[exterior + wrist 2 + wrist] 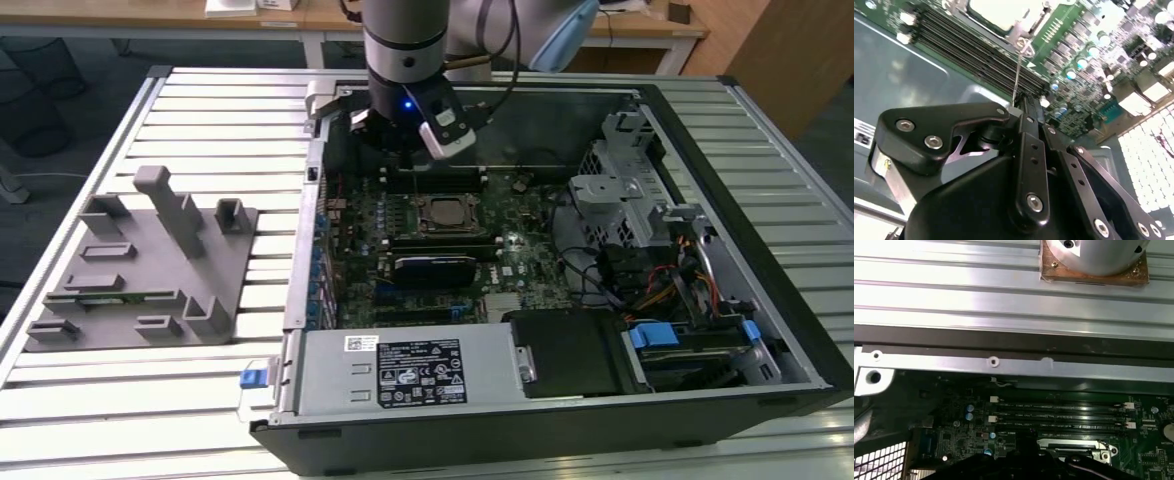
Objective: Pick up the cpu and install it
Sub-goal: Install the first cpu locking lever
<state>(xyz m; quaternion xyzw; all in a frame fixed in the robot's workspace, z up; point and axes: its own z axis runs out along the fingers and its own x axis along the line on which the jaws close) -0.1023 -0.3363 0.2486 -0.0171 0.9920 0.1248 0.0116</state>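
The gripper [403, 150] is being held in the upper middle of the exterior view, low inside the open computer case [306, 250] and over the memory slots [430, 181]. It is pressed together, but whether anything is being pinched cannot be told. In the second wrist view a thin metal rod [1018, 75] is being shown just beyond its tip, running toward the cpu [996, 12]. In the exterior view the cpu [438, 213] is lying just below the gripper, near the centre of the frame. Its silver top is being framed by the black socket [410, 214] on the motherboard [527, 215], so it is being judged as already laid in its seat. The chip is being judged light, stiff and thin. Its smooth metal top is likely slippery and its contact side fragile, so it is best taken by two opposite edges of the rim and kept level. Further out, a grey fixture block [147, 260] is resting on the slatted table [214, 110] at the left of the exterior view, well apart from the case.
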